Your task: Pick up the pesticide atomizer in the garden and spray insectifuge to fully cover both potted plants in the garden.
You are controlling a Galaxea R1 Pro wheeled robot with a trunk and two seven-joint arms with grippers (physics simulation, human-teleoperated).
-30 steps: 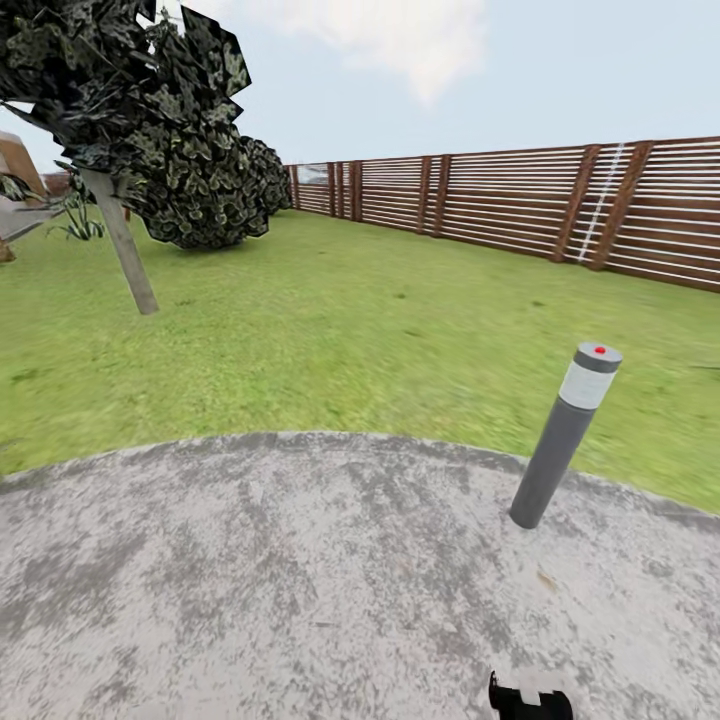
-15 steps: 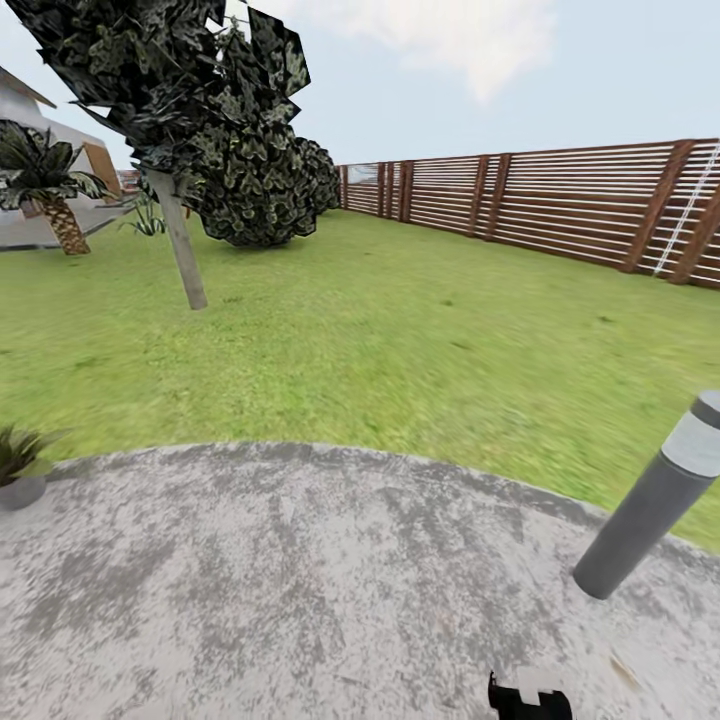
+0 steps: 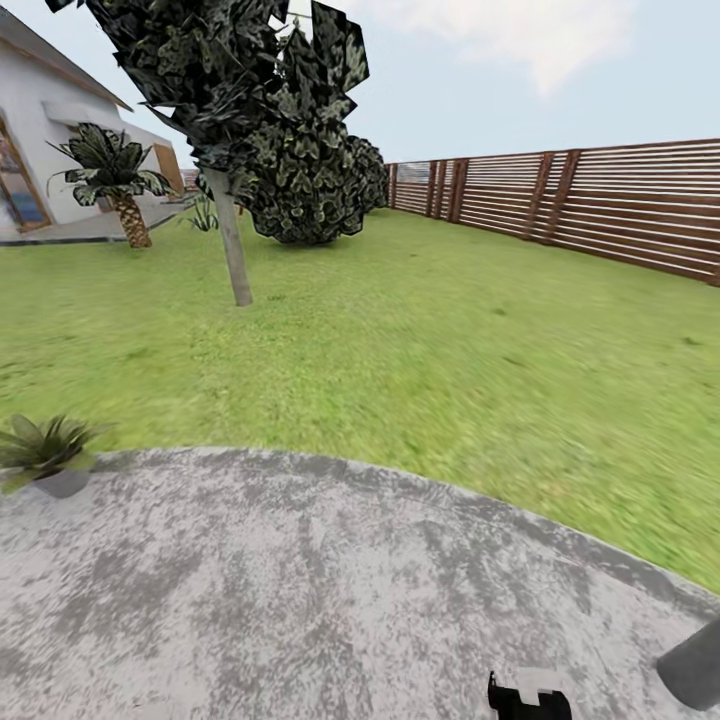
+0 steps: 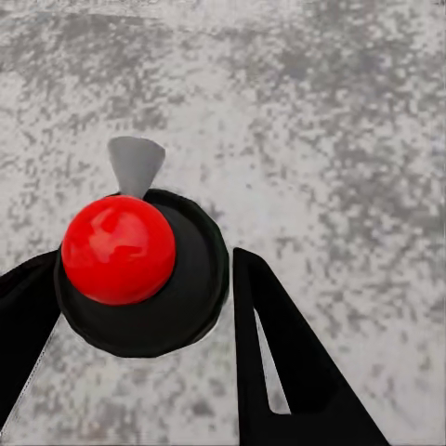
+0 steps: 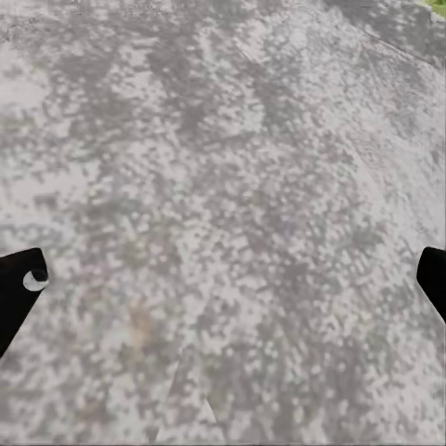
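In the left wrist view the pesticide atomizer (image 4: 139, 279) is seen from above: a dark round body with a glossy red top. My left gripper (image 4: 144, 311) is shut on it, one black finger (image 4: 279, 362) on each side, above the grey stone patio (image 4: 325, 111). My right gripper (image 5: 226, 283) is open over bare patio, its fingertips (image 5: 19, 288) far apart with nothing between them. In the head view one potted plant (image 3: 45, 455), a low green rosette in a grey pot, stands at the patio's left edge.
A grey bollard lamp (image 3: 695, 665) pokes in at the lower right. Beyond the round patio (image 3: 300, 600) lies lawn (image 3: 420, 340) with a thin-trunked tree (image 3: 235, 250), a dark bush (image 3: 315, 190), a palm (image 3: 115, 185) by a white house, and a slatted fence (image 3: 600, 205).
The camera has turned left, so the whole scene slid right: the bollard moved to the lower right corner, while the potted plant, the palm and the house came into view.
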